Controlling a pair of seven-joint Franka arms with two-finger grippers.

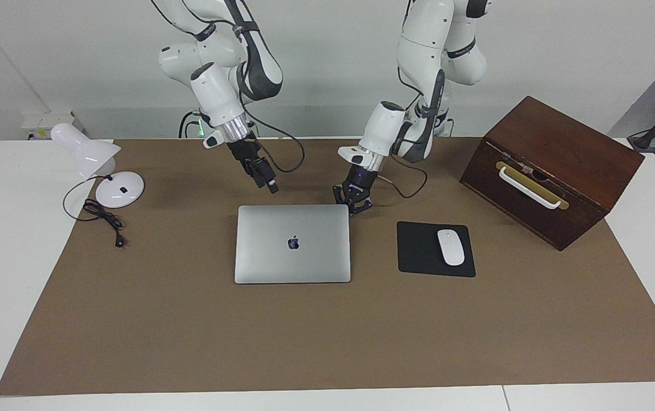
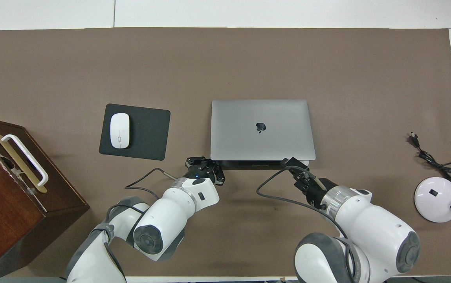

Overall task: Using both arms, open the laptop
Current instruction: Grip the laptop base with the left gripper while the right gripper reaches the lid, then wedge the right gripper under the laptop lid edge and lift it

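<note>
A: Starting at the right arm's end of the surface [image 1: 48,274], we see a white desk lamp [image 1: 99,165] with its black cord [image 1: 102,220] trailing onto the brown mat [image 1: 304,337].

B: Next we come to the right gripper [image 1: 265,180]. It hangs in the air, tilted down toward the laptop's edge nearest the robots, and in the facing view we see it clear of the lid. Whether its fingers are apart or together, we cannot tell.

A: Then the laptop [image 1: 292,244] itself. We see it lying partly open in the middle of the mat, logo up, roughly midway between the two arms.

B: In the overhead view we find the same: the laptop [image 2: 263,129] partly open, with the right gripper [image 2: 294,167] over the mat by the robot-side edge, toward one corner.

A: Moving on, the left gripper [image 1: 353,205] is down low at the laptop's robot-side corner toward the left arm's end. We see its fingers [image 1: 366,205] together, just beside the corner; whether they touch the metal we cannot tell.

B: The overhead view agrees: the left gripper [image 2: 206,167] sits just off that corner with its fingers together.

A: Further along we see a black mouse pad [image 1: 419,251] beside the laptop, with a white mouse [image 1: 451,246] resting on it.

B: And last, toward the left arm's end, we see a dark wooden box [image 1: 556,165] with a pale handle [image 1: 530,185] on the face turned away from the robots.
</note>
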